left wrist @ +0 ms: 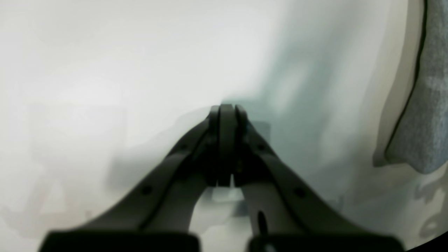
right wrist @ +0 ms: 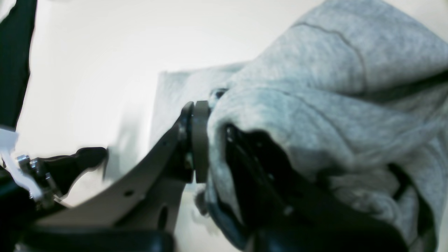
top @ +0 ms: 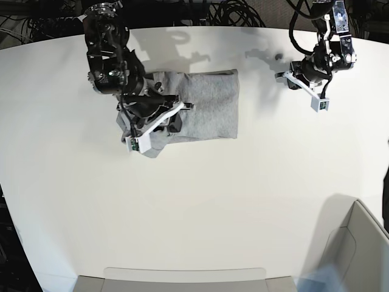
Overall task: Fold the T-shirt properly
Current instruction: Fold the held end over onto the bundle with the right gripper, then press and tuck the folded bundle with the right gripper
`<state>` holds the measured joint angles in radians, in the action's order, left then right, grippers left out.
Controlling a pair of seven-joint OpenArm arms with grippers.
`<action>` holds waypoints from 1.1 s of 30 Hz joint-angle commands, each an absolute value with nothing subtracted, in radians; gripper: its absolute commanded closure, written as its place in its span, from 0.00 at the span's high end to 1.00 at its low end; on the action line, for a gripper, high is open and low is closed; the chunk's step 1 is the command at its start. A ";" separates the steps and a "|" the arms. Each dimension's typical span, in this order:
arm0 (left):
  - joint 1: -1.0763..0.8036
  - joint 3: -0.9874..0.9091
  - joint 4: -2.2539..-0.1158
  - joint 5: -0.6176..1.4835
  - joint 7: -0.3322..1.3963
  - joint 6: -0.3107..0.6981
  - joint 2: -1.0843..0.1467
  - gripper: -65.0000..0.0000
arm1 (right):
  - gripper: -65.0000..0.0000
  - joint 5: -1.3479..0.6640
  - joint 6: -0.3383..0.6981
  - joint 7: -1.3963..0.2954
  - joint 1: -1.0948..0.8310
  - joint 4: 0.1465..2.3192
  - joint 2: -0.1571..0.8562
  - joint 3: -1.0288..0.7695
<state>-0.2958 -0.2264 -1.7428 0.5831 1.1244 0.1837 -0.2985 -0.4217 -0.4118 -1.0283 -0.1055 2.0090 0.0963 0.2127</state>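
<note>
A broad white desk (top: pixel 200 201) with a curved far edge fills the base view. Behind that edge lies a dark tangle of cables (top: pixel 219 11). Pale grey panels (top: pixel 358 249) show at the near edge and the near right corner. The desk surface is smooth and plain, marked only by the arms' soft shadows.

The T-shirt (top: pixel 209 106) lies on the far left part of the desk in the base view. It is heather-grey, with no print showing, and folded into a rough rectangle whose right and lower edges are fairly straight. Its left end is bunched and rumpled under the arm there. In the right wrist view the cloth (right wrist: pixel 315 105) is mottled light grey, with a stitched seam running across a thick rolled fold.

The right tool (right wrist: pixel 210 140) is clamped on that bunched end of the T-shirt: one dark finger (right wrist: pixel 200 140) presses against the fabric, and the cloth drapes over the other dark one. In the base view this tool (top: pixel 159 115) sits at the shirt's left edge.

The left tool (top: pixel 299 79) hangs over bare desk, well apart from the shirt. The left wrist view shows the left tool (left wrist: pixel 226 115) with its jaws pressed together on nothing, above blurred white surface, with a strip of grey cloth (left wrist: pixel 427 105) at that view's right edge.
</note>
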 commanded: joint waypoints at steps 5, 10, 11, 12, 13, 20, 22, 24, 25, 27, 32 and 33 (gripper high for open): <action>-0.291 -0.231 -1.758 0.588 1.112 0.188 -0.334 0.00 | 0.00 -0.341 -0.503 -1.007 -0.048 2.023 0.088 0.387; -0.291 -0.231 -1.758 0.588 1.113 0.188 -0.334 0.00 | 0.00 -0.309 -0.611 -1.007 0.019 1.943 0.088 0.495; -0.291 -0.228 -1.758 0.588 1.113 0.188 -0.334 0.00 | 0.00 -0.311 -0.627 -1.007 0.036 1.914 0.088 0.507; -0.291 -0.226 -1.758 0.588 1.113 0.188 -0.334 0.00 | 0.00 -0.311 -0.634 -1.007 0.051 1.888 0.088 0.521; -0.291 -0.225 -1.758 0.588 1.113 0.188 -0.334 0.00 | 0.00 -0.311 -0.639 -1.004 0.065 1.860 0.087 0.536; -0.291 -0.222 -1.758 0.588 1.113 0.188 -0.334 0.00 | 0.16 -0.308 -0.648 -1.007 0.139 1.725 0.025 0.604; -0.291 -0.222 -1.758 0.588 1.113 0.188 -0.335 0.00 | 0.27 -0.308 -0.648 -1.007 0.143 1.719 0.012 0.605; -0.291 -0.222 -1.756 0.588 1.113 0.188 -0.335 0.00 | 0.36 -0.308 -0.648 -1.007 0.157 1.719 0.007 0.610; -0.291 -0.222 -1.756 0.588 1.113 0.188 -0.335 0.00 | 0.39 -0.308 -0.648 -1.007 0.166 1.716 0.001 0.631; -0.291 -0.222 -1.756 0.588 1.112 0.188 -0.335 0.00 | 0.42 -0.308 -0.648 -1.007 0.194 1.695 -0.002 0.674; -0.291 -0.222 -1.756 0.588 1.112 0.188 -0.337 0.00 | 0.43 -0.308 -0.648 -1.007 0.280 1.577 -0.058 0.794; -0.291 -0.222 -1.756 0.588 1.112 0.188 -0.337 0.00 | 0.43 -0.308 -0.648 -1.007 0.302 1.538 -0.076 0.811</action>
<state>-0.2962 -0.2176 -1.7412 0.5835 1.1225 0.1833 -0.3241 -0.3119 -0.6437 -1.0233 0.2794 1.5188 -0.0631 0.8158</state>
